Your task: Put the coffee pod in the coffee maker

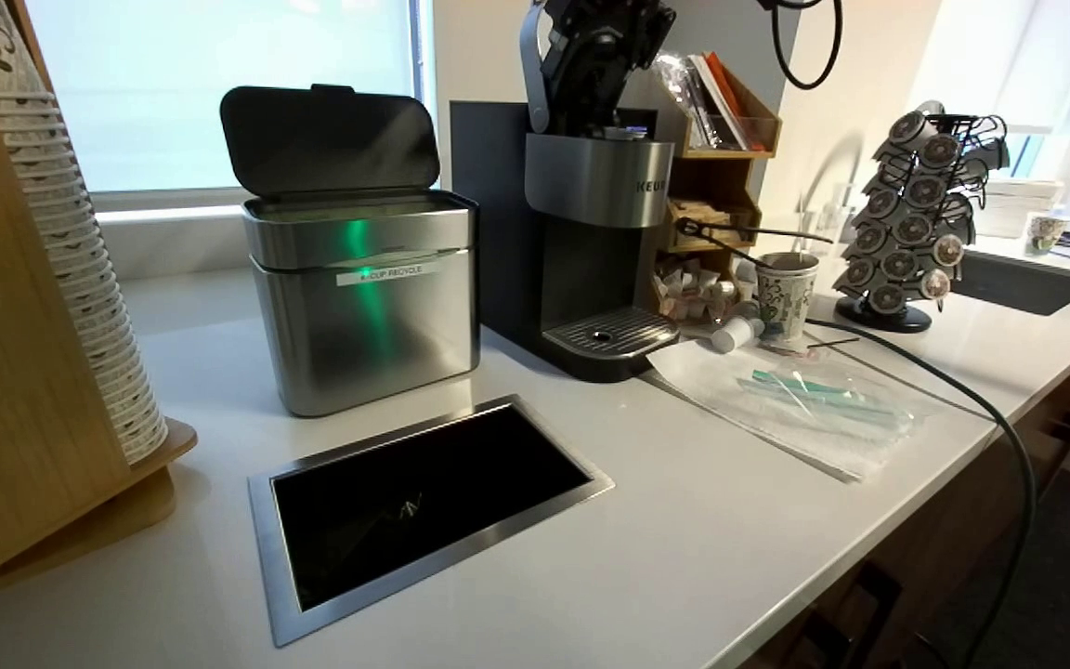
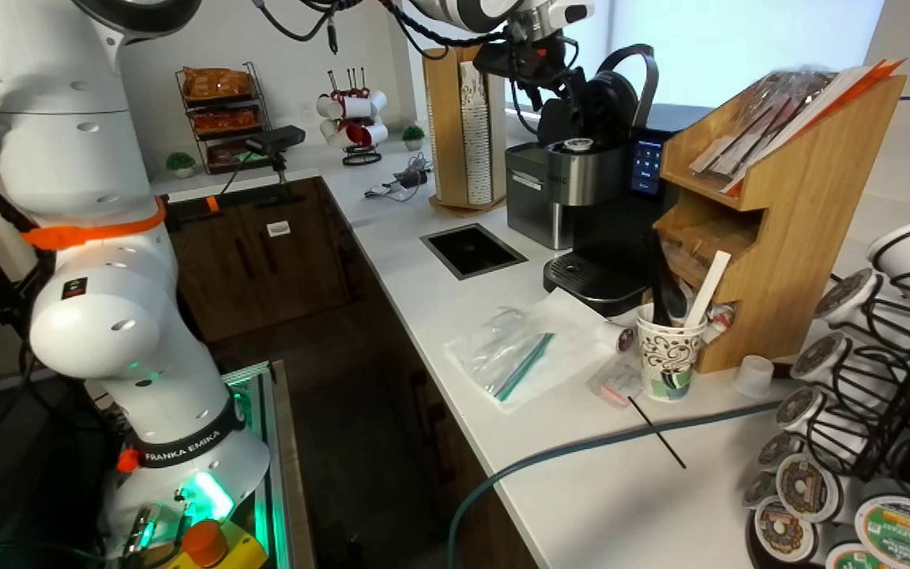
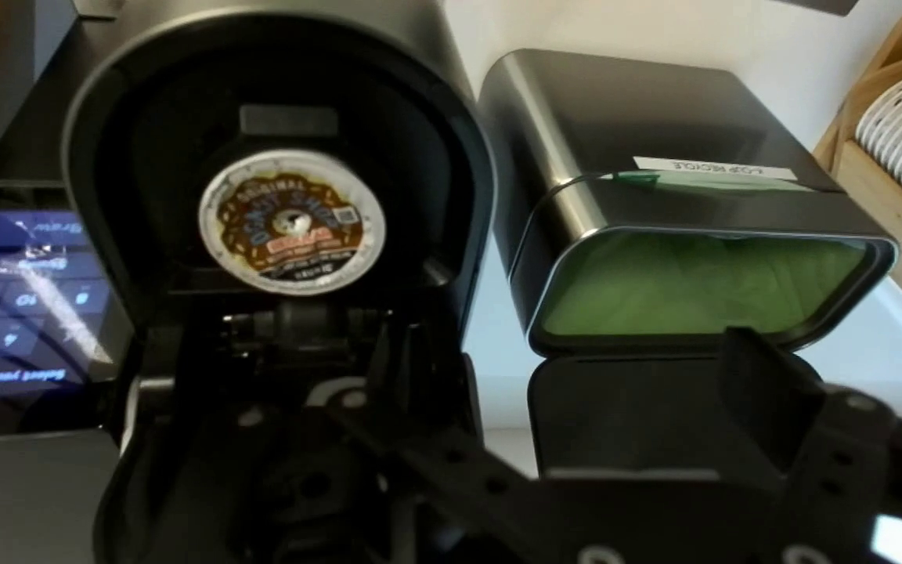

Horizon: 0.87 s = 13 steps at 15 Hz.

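Note:
The coffee pod [image 3: 292, 223], with a brown and white foil top, sits face up in the open top of the coffee maker [image 3: 118, 86]. The pod's pale top also shows in an exterior view [image 2: 578, 145]. The coffee maker, black with a silver-grey band, shows in both exterior views [image 1: 591, 181] [image 2: 593, 178]. Its lid is raised, with a grey handle arch [image 2: 648, 71]. My gripper [image 3: 568, 341] is open and empty, its fingers spread wide in the wrist view. It is above the machine beside the raised lid [image 2: 556, 93]. The dark fingers blend with the black lid.
A steel recycle bin [image 1: 368, 316] with its dark lid up stands beside the machine. A metal-framed counter opening [image 1: 266, 548] lies in front of it. A wooden organizer [image 2: 826, 213], a paper cup [image 2: 668, 356] and a pod rack [image 1: 916, 214] stand on the other side.

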{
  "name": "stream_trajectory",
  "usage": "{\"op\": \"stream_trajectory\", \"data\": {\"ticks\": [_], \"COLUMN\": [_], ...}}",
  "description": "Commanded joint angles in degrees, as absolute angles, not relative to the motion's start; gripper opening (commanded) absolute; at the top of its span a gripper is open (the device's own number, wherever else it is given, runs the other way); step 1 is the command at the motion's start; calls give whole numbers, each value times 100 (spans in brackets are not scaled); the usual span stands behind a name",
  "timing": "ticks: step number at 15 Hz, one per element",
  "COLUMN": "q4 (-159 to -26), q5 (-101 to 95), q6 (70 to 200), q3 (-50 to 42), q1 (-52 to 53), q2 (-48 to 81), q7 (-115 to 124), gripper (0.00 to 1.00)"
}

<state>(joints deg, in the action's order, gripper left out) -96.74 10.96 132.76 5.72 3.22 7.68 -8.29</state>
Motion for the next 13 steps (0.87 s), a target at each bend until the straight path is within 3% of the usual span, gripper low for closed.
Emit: {"op": "stream_trajectory", "data": {"ticks": [1, 7, 11, 13], "q4": [-10045, -10541, -11035, -10650], "q5": [795, 298, -1112, -851], "q6": [13298, 11677, 11436, 11463], "q3": [558, 585, 632, 564], "q1": [374, 447, 291, 378], "q2": [378, -877, -1793, -1466], "q7": [-894, -1266, -458, -660], "gripper": [100, 100, 100, 100]}}
